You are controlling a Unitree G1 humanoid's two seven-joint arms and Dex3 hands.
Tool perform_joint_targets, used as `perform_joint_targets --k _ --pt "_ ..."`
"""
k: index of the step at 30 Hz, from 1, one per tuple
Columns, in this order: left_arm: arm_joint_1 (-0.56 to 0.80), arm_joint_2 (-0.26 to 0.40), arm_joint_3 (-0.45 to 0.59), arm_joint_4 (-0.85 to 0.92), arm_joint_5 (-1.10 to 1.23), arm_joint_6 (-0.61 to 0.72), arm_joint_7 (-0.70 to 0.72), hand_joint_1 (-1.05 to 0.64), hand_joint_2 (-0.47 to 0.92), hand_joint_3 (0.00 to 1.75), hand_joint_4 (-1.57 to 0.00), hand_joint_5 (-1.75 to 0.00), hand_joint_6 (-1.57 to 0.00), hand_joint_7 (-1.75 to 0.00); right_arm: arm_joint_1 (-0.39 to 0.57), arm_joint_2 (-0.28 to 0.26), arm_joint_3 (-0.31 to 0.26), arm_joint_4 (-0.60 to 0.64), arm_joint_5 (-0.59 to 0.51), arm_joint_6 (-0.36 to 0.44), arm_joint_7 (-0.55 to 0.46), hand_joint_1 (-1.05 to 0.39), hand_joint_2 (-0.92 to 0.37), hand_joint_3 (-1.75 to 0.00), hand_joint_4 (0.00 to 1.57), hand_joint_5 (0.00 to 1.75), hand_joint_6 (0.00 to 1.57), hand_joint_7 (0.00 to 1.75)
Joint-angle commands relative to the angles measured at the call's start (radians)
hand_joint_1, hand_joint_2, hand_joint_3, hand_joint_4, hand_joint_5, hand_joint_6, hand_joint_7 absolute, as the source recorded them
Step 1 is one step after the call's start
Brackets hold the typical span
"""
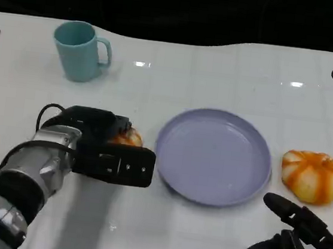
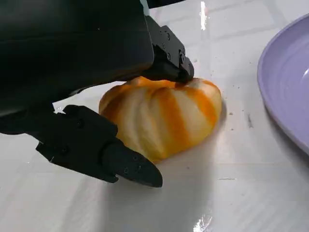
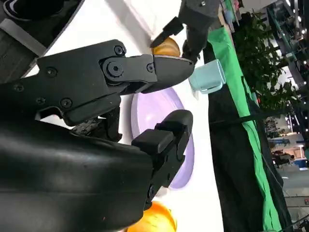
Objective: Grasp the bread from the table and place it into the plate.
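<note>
Fingers (image 2: 120,166) of left hand (image 1: 101,147) set on both sides of bread (image 2: 161,116), one resting on its top, another low beside it on white table (image 1: 221,64); closing around, bread not lifted. Bread lying on table just left of purple plate (image 1: 214,157), close beside rim, not in it. Right hand (image 1: 297,244) low at near right corner, fingers apart, grasping nothing. Second orange-striped bread (image 1: 315,176) on table just right of plate, near right hand. Teal mug (image 1: 78,50) upright at far left, well apart.
</note>
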Motion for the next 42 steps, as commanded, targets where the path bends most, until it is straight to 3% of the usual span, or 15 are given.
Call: perform_joint_targets --k 1,5,7,8,10,11,13,15,17,18,19,21,35,40,42 --pt "-0.022 -0.004 0.018 0.091 -0.052 -0.037 0.019 -0.21 0.90 0.08 -0.58 -0.16 -0.56 -0.05 0.003 -0.011 -0.007 -0.010 0.009 0.000 0.003 -0.75 -0.92 -0.34 0.69 1.13 0.96 0.30" --pt "-0.037 -0.003 0.023 0.131 -0.073 -0.085 0.089 -0.27 0.92 0.19 -0.88 -0.39 -0.85 -0.15 0.003 -0.010 -0.010 -0.017 0.012 0.016 -0.004 -0.75 -0.92 -0.32 0.70 1.12 0.97 0.30" --pt "-0.041 -0.004 0.022 0.142 -0.076 -0.093 0.129 -0.33 0.92 0.06 -0.77 -0.98 -1.13 -0.15 0.001 -0.013 -0.010 -0.012 0.006 0.003 0.002 -0.75 -0.92 -0.33 0.69 1.12 0.95 0.29" --pt "-0.034 -0.002 0.024 0.141 -0.078 -0.108 0.179 -0.32 0.92 0.07 -0.76 -1.17 -1.15 -0.24 0.000 -0.014 -0.011 -0.010 0.004 0.000 0.003 -0.75 -0.92 -0.33 0.69 1.12 0.95 0.29" --pt "-0.027 -0.001 0.025 0.143 -0.083 -0.129 0.239 -0.27 0.92 0.17 -0.75 -1.63 -0.73 -1.30 -0.001 -0.014 -0.012 -0.010 0.004 -0.001 0.004 -0.75 -0.92 -0.33 0.69 1.12 0.95 0.29" --pt "-0.023 -0.002 0.034 0.140 -0.092 -0.133 0.269 -0.26 0.92 0.22 -0.76 -1.68 -0.66 -1.48 0.000 -0.014 -0.014 -0.011 0.008 0.004 0.004 -0.75 -0.92 -0.34 0.69 1.13 0.95 0.29" --pt "-0.023 -0.007 0.045 0.132 -0.105 -0.126 0.298 -0.23 0.92 0.36 -0.80 -1.73 -0.60 -1.68 0.000 -0.015 -0.016 -0.011 0.011 0.006 0.005 -0.75 -0.92 -0.33 0.69 1.13 0.95 0.29" --pt "-0.022 -0.007 0.052 0.121 -0.109 -0.128 0.326 -0.22 0.89 0.39 -0.77 -1.74 -0.59 -1.52 -0.001 -0.014 -0.016 -0.010 0.010 0.007 0.004 -0.75 -0.92 -0.33 0.69 1.13 0.96 0.29" --pt "-0.019 -0.005 0.058 0.113 -0.115 -0.142 0.351 -0.19 0.85 0.48 -0.79 -1.75 -0.54 -1.70 -0.001 -0.014 -0.017 -0.009 0.012 0.011 0.004 -0.74 -0.92 -0.33 0.69 1.13 0.96 0.29" --pt "-0.017 -0.002 0.068 0.103 -0.127 -0.157 0.360 -0.19 0.84 0.51 -0.80 -1.75 -0.55 -1.72 -0.003 -0.013 -0.018 -0.006 0.012 0.012 0.002 -0.74 -0.92 -0.33 0.69 1.13 0.96 0.29" --pt "-0.016 0.000 0.074 0.097 -0.136 -0.166 0.364 -0.19 0.75 0.69 -0.81 -1.75 -0.55 -1.74 -0.004 -0.013 -0.019 -0.003 0.011 0.012 0.002 -0.74 -0.92 -0.33 0.69 1.13 0.96 0.29" --pt "-0.017 0.004 0.085 0.079 -0.149 -0.177 0.374 -0.19 0.68 0.82 -0.82 -1.75 -0.55 -1.74 -0.008 -0.014 -0.019 0.004 0.002 0.005 -0.002 -0.74 -0.92 -0.33 0.69 1.13 0.96 0.29" --pt "-0.012 0.014 0.108 0.027 -0.177 -0.196 0.357 -0.21 0.64 0.93 -0.80 -1.75 -0.53 -1.75 -0.014 -0.012 -0.021 0.021 0.002 -0.009 0.002 -0.74 -0.92 -0.34 0.68 1.14 0.96 0.28" --pt "-0.004 -0.010 0.111 -0.101 -0.184 -0.246 0.370 -0.18 0.61 0.95 -0.85 -1.75 -0.60 -1.75 -0.027 -0.010 -0.030 0.062 0.017 -0.021 0.018 -0.75 -0.92 -0.33 0.71 1.14 0.98 0.29" --pt "0.001 -0.022 0.108 -0.140 -0.191 -0.289 0.359 -0.15 0.50 1.10 -0.89 -1.75 -0.65 -1.75 -0.024 -0.008 -0.031 0.060 0.018 -0.027 0.024 -0.75 -0.92 -0.32 0.70 1.13 0.98 0.29"
